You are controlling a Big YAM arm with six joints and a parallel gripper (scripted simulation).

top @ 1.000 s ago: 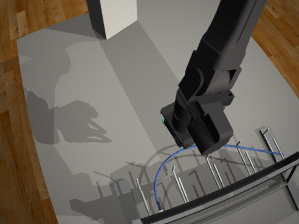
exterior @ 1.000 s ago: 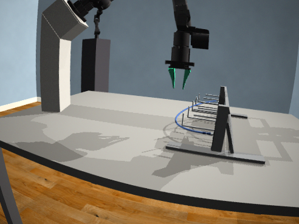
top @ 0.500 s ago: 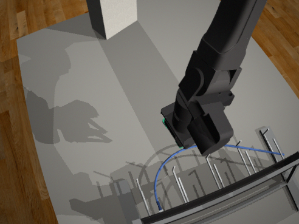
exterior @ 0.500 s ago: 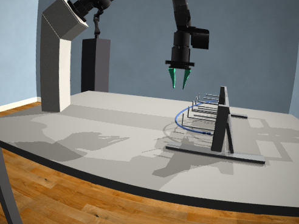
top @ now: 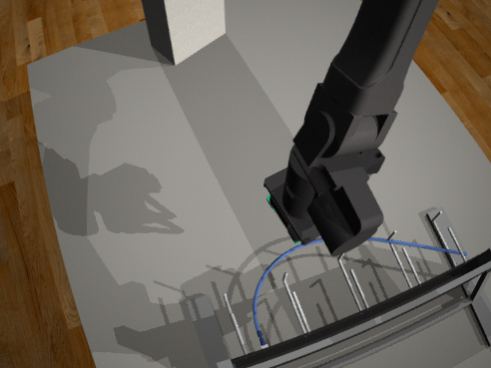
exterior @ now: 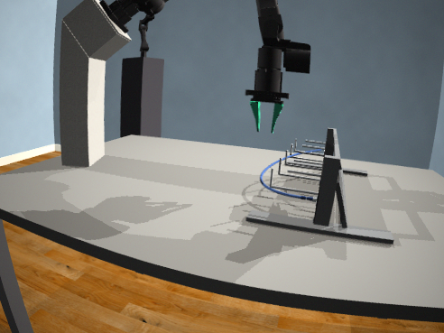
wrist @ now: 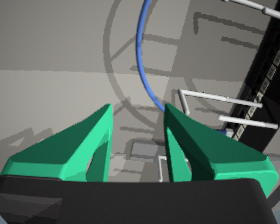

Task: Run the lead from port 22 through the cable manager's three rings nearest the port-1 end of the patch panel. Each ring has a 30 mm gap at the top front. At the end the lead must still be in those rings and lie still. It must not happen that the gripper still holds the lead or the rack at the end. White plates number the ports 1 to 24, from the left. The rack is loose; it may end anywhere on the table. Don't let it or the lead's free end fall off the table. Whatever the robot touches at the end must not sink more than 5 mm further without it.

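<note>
Grey tabletop bears the patch panel; blue lead bows out at 11 o'clock from it, top view; gripper parted, grasping nothing, above; routing through 3 rings appears outstanding; exact threading indeterminable.
</note>
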